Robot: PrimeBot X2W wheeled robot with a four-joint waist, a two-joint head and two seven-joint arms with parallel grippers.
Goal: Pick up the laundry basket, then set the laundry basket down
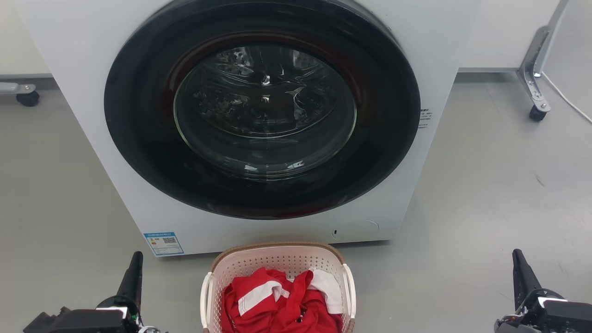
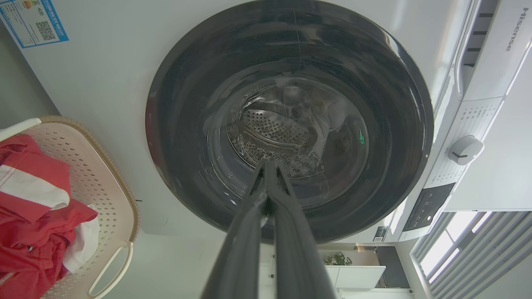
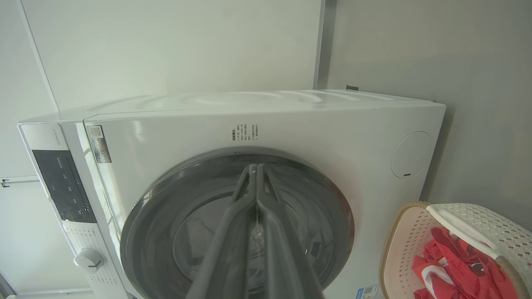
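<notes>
Your left gripper (image 1: pixel 136 267) is clenched: in the left wrist view its two fingers (image 2: pixel 249 232) meet at the tips with nothing between them. Your right gripper (image 1: pixel 519 261) is likewise clenched and empty, its fingers (image 3: pixel 232 236) pressed together in the right wrist view.

The laundry basket (image 1: pixel 277 260) stands on the floor (image 1: pixel 485 185) between the two grippers, to the right of the left one and to the left of the right one, well apart from both. Neither gripper touches its white side handles (image 1: pixel 205 296). It holds red and white garments (image 1: pixel 277 303).

Ahead of both sets of fingertips, and just beyond the basket's far rim, stands the washing machine (image 1: pixel 83 115). Its round dark door (image 1: pixel 138 138) is closed and faces you.
</notes>
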